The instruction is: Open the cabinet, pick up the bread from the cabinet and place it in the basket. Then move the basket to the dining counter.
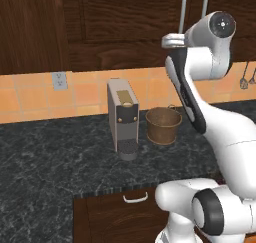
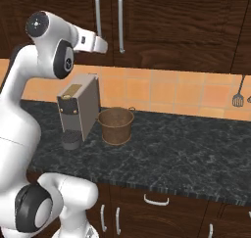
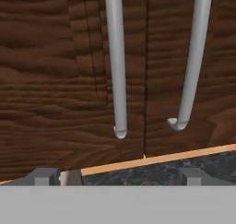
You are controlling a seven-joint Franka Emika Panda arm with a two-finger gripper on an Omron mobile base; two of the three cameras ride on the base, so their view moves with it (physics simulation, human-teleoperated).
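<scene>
The cabinet (image 1: 125, 17) is dark brown wood, and both of its doors are shut. Its two long silver handles (image 3: 115, 61) hang side by side either side of the door seam. My gripper (image 3: 117, 176) is open, fingertips (image 3: 44, 176) wide apart with nothing between them, facing the lower ends of the handles from a short way off. In the base views the gripper (image 1: 167, 41) (image 2: 103, 46) hovers below the handles (image 2: 121, 21), above the counter. The brown basket (image 1: 163, 124) (image 2: 115, 125) stands empty on the black counter. The bread is hidden behind the doors. The dining counter is out of view.
A grey coffee machine (image 1: 122, 118) (image 2: 78, 109) stands just left of the basket. Behind it runs an orange tiled backsplash with an outlet (image 1: 59, 80) and hanging utensils (image 2: 238, 97). Drawers with small silver pulls (image 1: 135, 198) sit under the black granite counter (image 1: 50, 157).
</scene>
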